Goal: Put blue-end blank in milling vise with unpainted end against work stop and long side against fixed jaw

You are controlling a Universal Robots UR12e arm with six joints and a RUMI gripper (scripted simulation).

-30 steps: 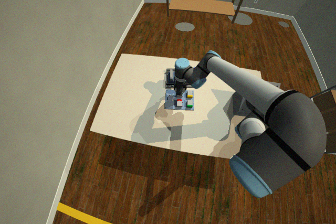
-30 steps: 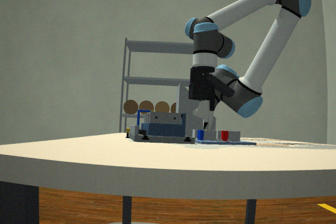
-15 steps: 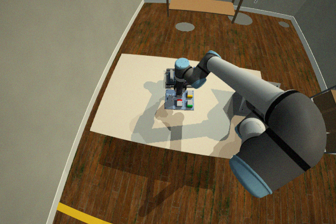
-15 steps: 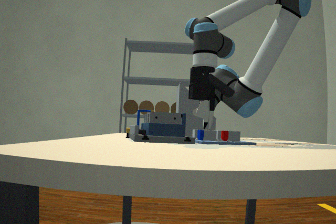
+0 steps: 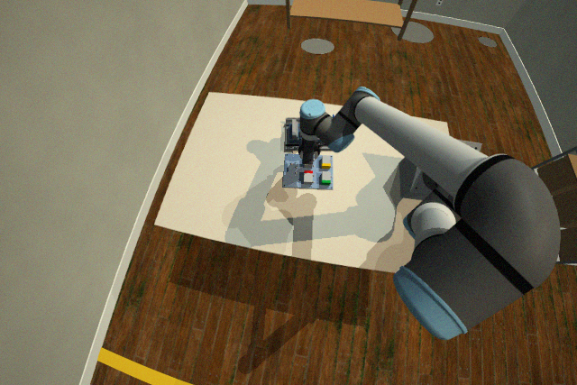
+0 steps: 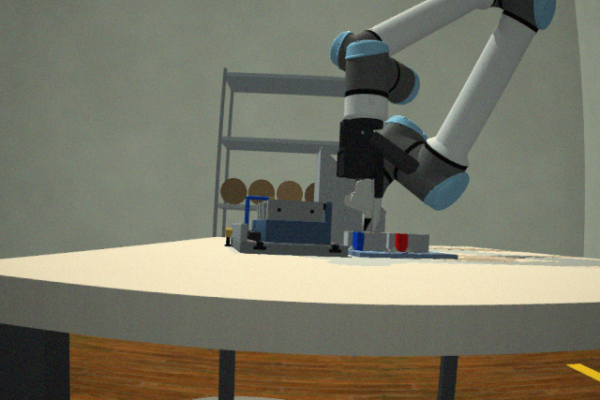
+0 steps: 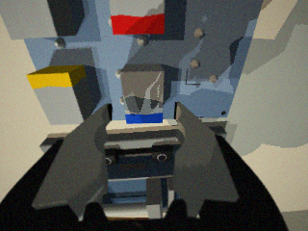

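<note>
The blank with the blue end [image 7: 142,91] [image 6: 358,241] lies flat on the blue plate [image 7: 108,48] [image 6: 412,255] [image 5: 291,182], its blue end towards the vise [image 7: 137,155] [image 6: 291,229] [image 5: 289,131]. My gripper [image 7: 143,104] [image 6: 372,225] [image 5: 307,160] points straight down over this blank. Its fingers are partly open and stand to either side of the blue end, with gaps on both sides, so they hold nothing. In the exterior view the fingertips are just above the blank's top. In the top view the wrist hides this blank.
On the same plate lie a red-ended blank [image 7: 138,23] [image 5: 307,176] [image 6: 401,242], a yellow-ended blank [image 7: 55,77] [image 5: 325,165] and a green-ended blank [image 5: 325,178]. Small pegs stick up from the plate. A shelf rack stands behind the table.
</note>
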